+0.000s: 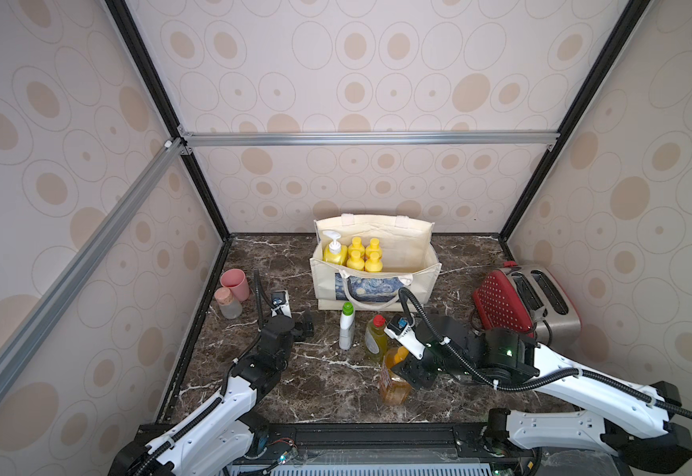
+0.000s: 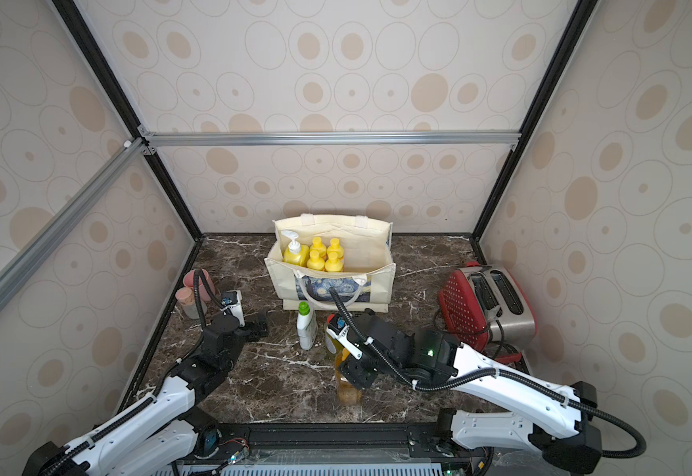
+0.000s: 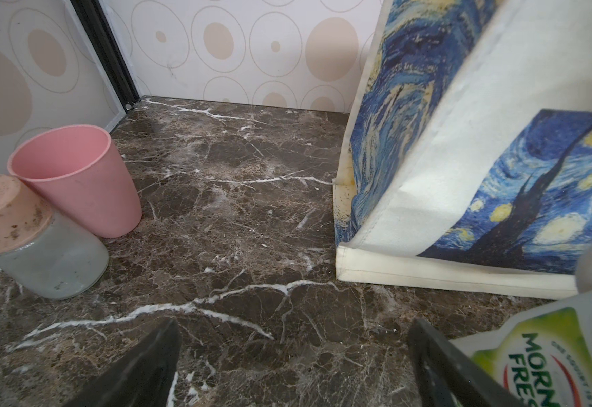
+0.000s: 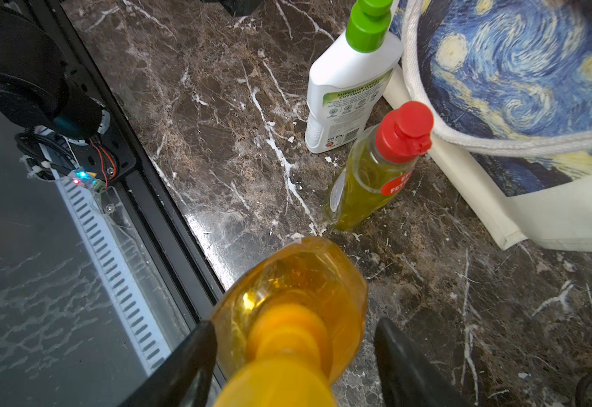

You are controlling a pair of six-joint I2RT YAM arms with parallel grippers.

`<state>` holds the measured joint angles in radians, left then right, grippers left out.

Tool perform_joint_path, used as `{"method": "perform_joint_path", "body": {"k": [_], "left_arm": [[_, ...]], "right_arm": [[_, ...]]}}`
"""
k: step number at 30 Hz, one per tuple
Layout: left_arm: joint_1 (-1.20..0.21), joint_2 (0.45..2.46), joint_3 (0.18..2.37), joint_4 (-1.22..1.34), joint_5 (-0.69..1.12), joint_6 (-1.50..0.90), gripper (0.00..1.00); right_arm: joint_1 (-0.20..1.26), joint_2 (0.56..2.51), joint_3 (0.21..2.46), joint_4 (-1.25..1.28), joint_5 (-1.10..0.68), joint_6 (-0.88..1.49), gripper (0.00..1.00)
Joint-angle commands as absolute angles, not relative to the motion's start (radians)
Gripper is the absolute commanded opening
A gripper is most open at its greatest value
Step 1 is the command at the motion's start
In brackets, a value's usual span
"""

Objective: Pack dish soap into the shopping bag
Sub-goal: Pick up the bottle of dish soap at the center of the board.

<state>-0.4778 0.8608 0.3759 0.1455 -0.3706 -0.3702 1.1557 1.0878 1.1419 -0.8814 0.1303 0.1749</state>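
Right gripper (image 4: 294, 326) hangs over the clear orange pump bottle (image 4: 287, 278). Its jaws are spread to either side of the orange pump. One finger sits against the shoulder and the other shows a gap, so I call it straddling, not yet clamped. Left gripper (image 3: 294, 327) is spread wide and empty, low over the marble off the front corner of the shopping bag (image 1: 418, 284).

That bag stands open-mouthed. The yellow white-pump bottle (image 1: 334, 252) and four small yellow-capped bottles (image 1: 364, 255) are already inside, at one end. Three bottles are left outside. The white green-capped bottle (image 1: 347, 325) and the greenish red-capped bottle (image 1: 376, 336) stand just in front of the bag's printed face. My orange one stands farther out from that face, beyond the red-capped one.

Judging by the liquid showing through its walls, I expect this bottle to be fairly heavy and bottom-weighted. The smooth plastic looks slick, and the body would probably dent under a hard squeeze. A pump head is a poor handle: it may sink or turn. I would close on the stiff collar just under the pump, or low on the neck, so the shoulder catches on my fingers if it slips. Swing is the risk on the lift, and the bag's soft rim and rope handle could snag the base.
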Motion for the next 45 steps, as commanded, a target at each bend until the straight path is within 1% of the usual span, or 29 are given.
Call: {"method": "perform_joint_path", "body": {"k": [1, 3, 7, 11, 13, 16, 17, 19, 30, 36, 39, 45], "left_arm": [[-0.472, 0.863, 0.410, 0.164, -0.372, -0.382, 0.99], [-0.472, 0.864, 0.411, 0.165, -0.372, -0.382, 0.99], [-0.472, 0.864, 0.411, 0.165, -0.372, -0.382, 0.99], [-0.471, 0.864, 0.411, 0.164, -0.371, -0.382, 0.99], [-0.471, 0.866, 0.413, 0.165, -0.371, -0.382, 0.99], [-0.472, 0.868, 0.414, 0.163, -0.370, -0.382, 0.99], [-0.472, 0.868, 0.414, 0.163, -0.371, -0.382, 0.99], [-0.471, 0.868, 0.413, 0.163, -0.372, -0.382, 0.99], [-0.472, 0.868, 0.413, 0.163, -0.371, -0.382, 0.99], [-0.472, 0.868, 0.413, 0.163, -0.371, -0.382, 0.99], [-0.472, 0.868, 0.413, 0.163, -0.371, -0.382, 0.99], [-0.472, 0.871, 0.414, 0.163, -0.370, -0.382, 0.99]], "right_arm": [[1.172, 1.103, 1.141, -0.889, 0.185, 0.184, 0.70], [1.172, 1.103, 1.139, -0.891, 0.191, 0.183, 0.68], [1.172, 1.085, 1.135, -0.891, 0.195, 0.183, 0.59], [1.173, 1.069, 1.128, -0.894, 0.197, 0.184, 0.53], [1.173, 1.062, 1.123, -0.891, 0.196, 0.183, 0.53], [1.173, 1.064, 1.113, -0.884, 0.191, 0.184, 0.59], [1.172, 1.067, 1.111, -0.883, 0.189, 0.184, 0.60], [1.173, 1.072, 1.105, -0.885, 0.190, 0.183, 0.59], [1.173, 1.071, 1.097, -0.866, 0.183, 0.175, 0.29], [1.173, 1.058, 1.125, -0.860, 0.220, 0.168, 0.23], [1.172, 1.048, 1.156, -0.859, 0.250, 0.153, 0.19], [1.172, 1.037, 1.250, -0.869, 0.278, 0.118, 0.02]]}}
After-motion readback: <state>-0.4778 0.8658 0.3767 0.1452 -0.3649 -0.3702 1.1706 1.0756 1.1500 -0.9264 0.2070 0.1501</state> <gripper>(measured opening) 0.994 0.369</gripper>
